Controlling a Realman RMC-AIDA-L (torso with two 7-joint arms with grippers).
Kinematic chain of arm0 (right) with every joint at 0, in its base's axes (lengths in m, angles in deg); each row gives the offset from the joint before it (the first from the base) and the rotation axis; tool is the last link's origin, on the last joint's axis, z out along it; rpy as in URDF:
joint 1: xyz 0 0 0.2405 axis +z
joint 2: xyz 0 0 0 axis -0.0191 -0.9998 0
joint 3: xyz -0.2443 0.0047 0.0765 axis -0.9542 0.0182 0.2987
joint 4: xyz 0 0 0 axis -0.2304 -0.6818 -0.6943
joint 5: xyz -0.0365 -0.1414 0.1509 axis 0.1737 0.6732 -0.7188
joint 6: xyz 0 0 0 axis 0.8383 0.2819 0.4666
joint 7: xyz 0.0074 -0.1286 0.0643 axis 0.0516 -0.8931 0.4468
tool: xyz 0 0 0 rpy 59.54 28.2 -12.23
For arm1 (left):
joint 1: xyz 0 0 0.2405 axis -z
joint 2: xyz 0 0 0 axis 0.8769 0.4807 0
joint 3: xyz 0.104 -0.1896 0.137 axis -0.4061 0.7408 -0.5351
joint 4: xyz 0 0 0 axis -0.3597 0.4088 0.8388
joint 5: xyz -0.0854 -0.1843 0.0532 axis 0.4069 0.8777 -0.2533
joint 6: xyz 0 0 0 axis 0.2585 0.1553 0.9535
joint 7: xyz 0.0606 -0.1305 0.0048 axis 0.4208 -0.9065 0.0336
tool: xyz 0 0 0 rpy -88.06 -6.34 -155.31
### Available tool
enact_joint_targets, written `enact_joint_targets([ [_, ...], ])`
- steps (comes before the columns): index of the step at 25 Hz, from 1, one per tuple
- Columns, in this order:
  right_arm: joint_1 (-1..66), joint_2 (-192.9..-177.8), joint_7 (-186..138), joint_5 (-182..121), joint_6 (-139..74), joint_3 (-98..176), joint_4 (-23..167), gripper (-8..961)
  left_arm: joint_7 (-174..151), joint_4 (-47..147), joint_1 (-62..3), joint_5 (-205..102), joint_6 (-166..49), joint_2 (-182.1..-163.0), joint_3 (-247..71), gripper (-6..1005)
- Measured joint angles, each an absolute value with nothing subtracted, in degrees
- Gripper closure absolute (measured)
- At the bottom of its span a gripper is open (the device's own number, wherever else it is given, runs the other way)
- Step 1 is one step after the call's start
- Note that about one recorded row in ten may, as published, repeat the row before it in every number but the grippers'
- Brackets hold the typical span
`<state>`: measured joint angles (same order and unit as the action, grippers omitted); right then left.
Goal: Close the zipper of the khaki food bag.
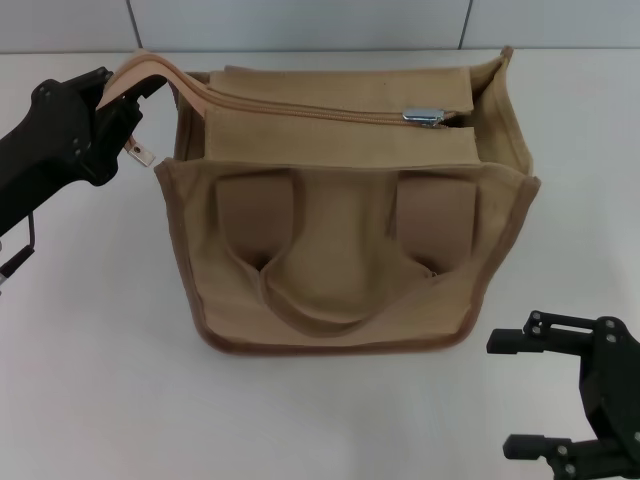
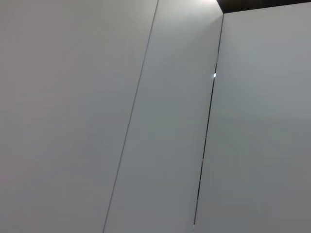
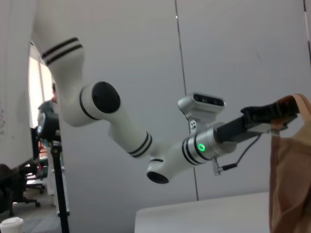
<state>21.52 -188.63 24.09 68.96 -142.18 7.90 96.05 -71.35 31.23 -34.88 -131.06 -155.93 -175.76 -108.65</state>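
The khaki food bag (image 1: 350, 250) stands on the white table, its two handle straps folded down over the front. The tan zipper (image 1: 310, 108) runs along the top, and its silver slider (image 1: 425, 117) sits near the bag's right end. My left gripper (image 1: 122, 100) is at the bag's upper left corner, shut on the tan strap end (image 1: 150, 72) of the bag and holding it up. The right wrist view shows the same grip (image 3: 272, 116) on the strap. My right gripper (image 1: 530, 395) is open and empty, low at the front right, apart from the bag.
The white table (image 1: 90, 350) spreads around the bag. A panelled wall (image 1: 300, 20) runs behind the table's far edge. The left wrist view shows only wall panels (image 2: 97, 116).
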Motion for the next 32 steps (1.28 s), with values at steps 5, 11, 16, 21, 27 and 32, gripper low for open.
enact_joint_targets([
  [5, 21.56, -188.68, 24.22, 69.51, -140.96, 7.88, 95.43, 151, -73.41, 30.95, -35.22, -131.39, -153.76, -175.75, -108.28, 853],
  [11, 21.52, -189.19, 24.26, 69.57, -140.9, 8.15, 95.26, 152, -80.15, 26.14, -35.98, -134.25, -153.92, -173.84, -111.07, 805],
  [16, 21.87, -189.5, 25.02, 69.61, -140.81, 8.27, 95.22, 151, -88.55, 19.97, -37.15, -138.92, -157.97, -168.84, -111.42, 606],
  [21, 22.4, -190.35, 25.81, 69.5, -139.57, 8.39, 95.2, 151, -95.42, 15.8, -38.95, -140.66, -163.04, -163.66, -110.06, 500],
  [27, 23.46, -191.63, 25.81, 69.17, -137.13, 8.52, 94.93, 152, -93.58, 14.16, -40.98, -139.54, -165.89, -163.54, -112.97, 360],
  [32, 24.76, -191.79, 25.81, 69.13, -134.62, 8.54, 92.13, 152, -84.95, 15.29, -41.13, -140.96, -165.47, -167.64, -123.7, 189],
])
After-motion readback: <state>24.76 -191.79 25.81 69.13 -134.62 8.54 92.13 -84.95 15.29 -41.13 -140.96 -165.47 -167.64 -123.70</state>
